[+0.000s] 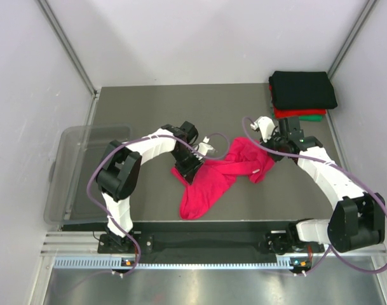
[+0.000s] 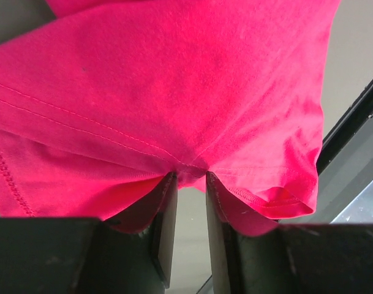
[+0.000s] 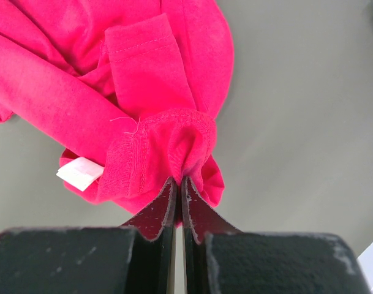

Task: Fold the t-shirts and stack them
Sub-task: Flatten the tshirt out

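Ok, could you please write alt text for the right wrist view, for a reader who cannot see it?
Black jaws, shut, pinch a bunched edge of a pink shirt, which lies crumpled on a grey table. A small white label sticks out at the shirt's lower left.

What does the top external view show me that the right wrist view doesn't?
Only the top external: the folded stack, black over red and green, in the far right corner; the clear bin on the left; the left jaws at the pink t-shirt's left edge. Only the right wrist: the right jaws shut on a bunched stitched edge, with the white label plain beside it. Both: the crumpled, unfolded pink t-shirt on the grey table.
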Robot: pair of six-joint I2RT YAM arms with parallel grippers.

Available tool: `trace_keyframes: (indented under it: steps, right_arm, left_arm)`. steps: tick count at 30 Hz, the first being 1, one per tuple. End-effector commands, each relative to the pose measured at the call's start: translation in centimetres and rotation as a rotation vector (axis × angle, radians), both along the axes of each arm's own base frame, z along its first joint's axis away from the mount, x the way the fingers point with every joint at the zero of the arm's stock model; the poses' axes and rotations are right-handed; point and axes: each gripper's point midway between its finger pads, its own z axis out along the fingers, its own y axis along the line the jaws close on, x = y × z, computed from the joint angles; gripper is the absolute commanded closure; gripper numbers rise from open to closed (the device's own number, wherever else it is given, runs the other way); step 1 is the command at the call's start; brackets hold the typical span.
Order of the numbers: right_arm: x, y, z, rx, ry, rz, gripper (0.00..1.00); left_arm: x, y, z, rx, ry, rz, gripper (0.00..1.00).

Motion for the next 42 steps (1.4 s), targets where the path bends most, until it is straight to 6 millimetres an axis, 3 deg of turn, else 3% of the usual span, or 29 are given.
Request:
trace_keyframes:
  steps: [1,5,9,12,15,21,23,25,28,29,32,36,42]
  right_arm:
    - [0.6,0.1,0.1,0.029,-0.017,-0.014,0.99]
    - [0.7,0.1,0.3,0.029,-0.024,-0.015,0.99]
    - [0.6,0.1,0.1,0.030,-0.022,-0.016,0.99]
    - [0.6,0.1,0.2,0.031,-0.025,-0.016,0.99]
    - [0.5,0.0,0.5,0.032,-0.034,-0.022,0.99]
    - [0.9,-0.4,2.2,0.026,-0.088,-0.041,0.99]
    - [1.0,-0.4,3.1,0.034,-0.108,-0.043,0.99]
    - [1.2,-0.3,3.9,0.041,-0.127,-0.044,0.99]
    - [1.1,-0.1,4.1,0.051,-0.119,-0.044,0.97]
    - [1.0,0.0,3.7,0.051,-0.104,-0.040,0.96]
    - [1.0,0.1,3.4,0.056,-0.092,-0.042,0.95]
    - [1.0,0.0,3.3,0.053,-0.086,-0.042,0.95]
    - [0.8,-0.2,2.7,0.041,-0.077,-0.037,0.95]
  left_arm:
    - [-0.6,-0.2,0.6,-0.023,0.004,-0.030,0.70]
    - [-0.3,-0.2,0.1,-0.010,-0.004,-0.030,0.76]
    - [0.2,-0.5,0.4,-0.016,-0.023,-0.025,1.00]
    - [0.9,-0.7,1.4,-0.024,-0.064,-0.019,1.00]
    - [2.8,-0.7,4.7,-0.038,-0.175,-0.021,1.00]
    - [7.2,1.0,15.6,-0.074,-0.556,0.003,1.00]
    - [7.2,1.5,18.7,-0.098,-0.640,0.005,1.00]
    - [6.4,2.1,19.9,-0.110,-0.660,-0.012,1.00]
    - [4.3,2.1,16.9,-0.120,-0.569,-0.033,0.72]
    - [3.2,2.4,14.6,-0.106,-0.503,-0.040,0.67]
    - [1.3,1.6,11.2,-0.147,-0.376,-0.007,0.63]
    - [0.3,0.7,7.8,-0.147,-0.228,0.024,0.56]
    - [-0.4,-0.5,4.8,-0.126,-0.045,0.017,0.55]
